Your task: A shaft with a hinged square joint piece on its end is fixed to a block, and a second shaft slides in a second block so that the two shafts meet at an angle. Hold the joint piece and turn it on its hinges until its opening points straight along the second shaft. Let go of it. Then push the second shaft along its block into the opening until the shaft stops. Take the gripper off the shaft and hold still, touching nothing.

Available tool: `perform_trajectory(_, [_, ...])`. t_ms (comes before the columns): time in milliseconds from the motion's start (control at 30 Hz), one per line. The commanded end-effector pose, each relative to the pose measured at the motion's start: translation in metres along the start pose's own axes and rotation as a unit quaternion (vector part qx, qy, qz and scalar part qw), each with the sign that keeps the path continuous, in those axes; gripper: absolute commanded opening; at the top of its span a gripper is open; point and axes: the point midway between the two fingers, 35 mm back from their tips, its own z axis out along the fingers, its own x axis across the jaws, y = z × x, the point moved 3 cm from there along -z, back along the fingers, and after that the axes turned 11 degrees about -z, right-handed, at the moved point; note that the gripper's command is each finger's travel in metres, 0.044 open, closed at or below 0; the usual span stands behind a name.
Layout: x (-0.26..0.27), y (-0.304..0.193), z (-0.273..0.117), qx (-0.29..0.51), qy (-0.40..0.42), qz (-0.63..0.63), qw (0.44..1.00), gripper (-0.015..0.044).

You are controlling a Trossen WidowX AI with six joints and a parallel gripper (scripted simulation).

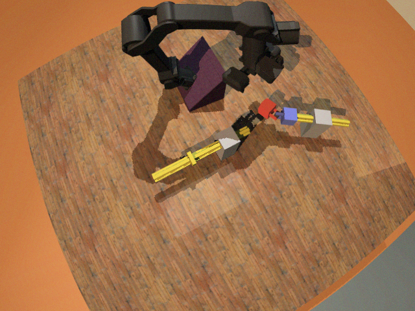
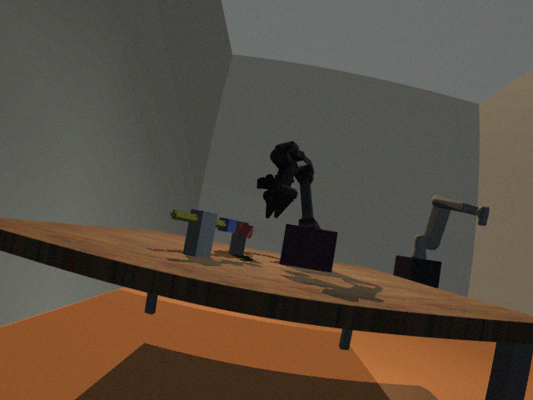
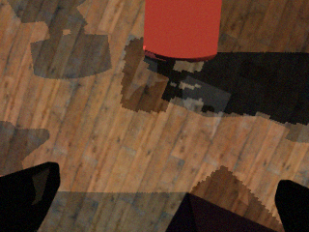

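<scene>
The red joint piece (image 1: 267, 108) (image 2: 245, 230) (image 3: 183, 29) hangs by its hinges from a blue piece (image 1: 288, 116) (image 2: 226, 225) on the end of the first yellow shaft (image 1: 305, 117) (image 2: 185, 215), held in a grey block (image 1: 322, 116) (image 2: 201, 232). In the top view the red piece points up-left, off the second shaft's line; its opening is not clearly seen. The second yellow shaft (image 1: 170, 167), with a crossbar (image 1: 191, 157), passes through the second block (image 1: 228, 148) (image 2: 236, 244); its inner end is in shadow, apart from the red piece. My gripper (image 1: 253, 78) (image 2: 271, 215) (image 3: 168, 184) is open and empty, above and beside the red piece.
My arm's dark purple base block (image 1: 207, 85) (image 2: 308, 247) (image 3: 208, 217) stands on the wooden table (image 1: 133, 251) (image 2: 141, 262), behind the second shaft in the top view. Another arm (image 2: 438, 223) on a dark box (image 2: 416, 270) stands far right in the exterior view.
</scene>
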Motion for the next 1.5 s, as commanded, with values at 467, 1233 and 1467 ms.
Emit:
perform_trajectory(467, [-0.001, -0.013, 0.067, 0.001, -0.004, -0.004, 1.000, 0.0440])
perform_trajectory(1233, [-0.015, 0.055, 0.082, -0.001, -0.005, -0.002, 1.000, 0.0440])
perform_trajectory(1467, [-0.015, 0.055, 0.093, -0.001, -0.006, -0.002, 1.000, 0.0440])
